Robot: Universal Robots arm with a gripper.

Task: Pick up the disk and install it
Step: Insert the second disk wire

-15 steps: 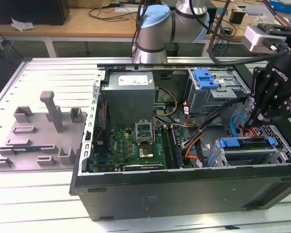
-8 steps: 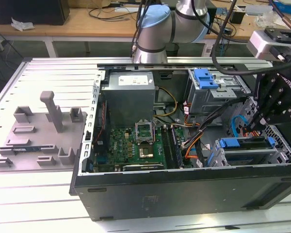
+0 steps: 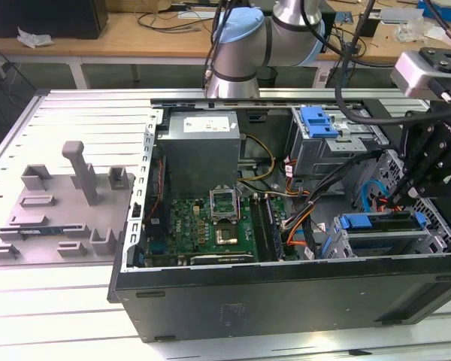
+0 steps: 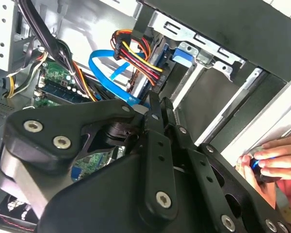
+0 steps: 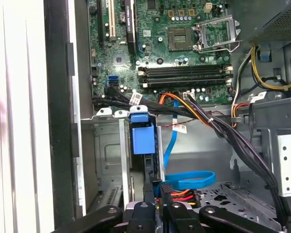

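The disk (image 3: pixel 379 224) stands on edge in the lower drive bay at the exterior view's right end of the open computer case, with its blue carrier on top. My gripper (image 3: pixel 397 201) hangs just above that bay. In the first wrist view the disk's blue carrier end (image 5: pixel 142 138) sits between the bay's metal rails, straight ahead of my gripper (image 5: pixel 156 187). The fingers are nearly closed with something thin between them. In the second wrist view the gripper (image 4: pixel 157 104) points toward the bay, where the disk's blue tab (image 4: pixel 182 54) shows.
A blue bracket (image 3: pixel 319 120) tops the upper drive cage. Blue and orange cables (image 5: pixel 186 180) loop beside the bay. The motherboard (image 3: pixel 210 222) fills the case's middle. A grey fixture plate (image 3: pixel 60 203) lies at the exterior view's left. A person's hand (image 4: pixel 274 162) is beside the case.
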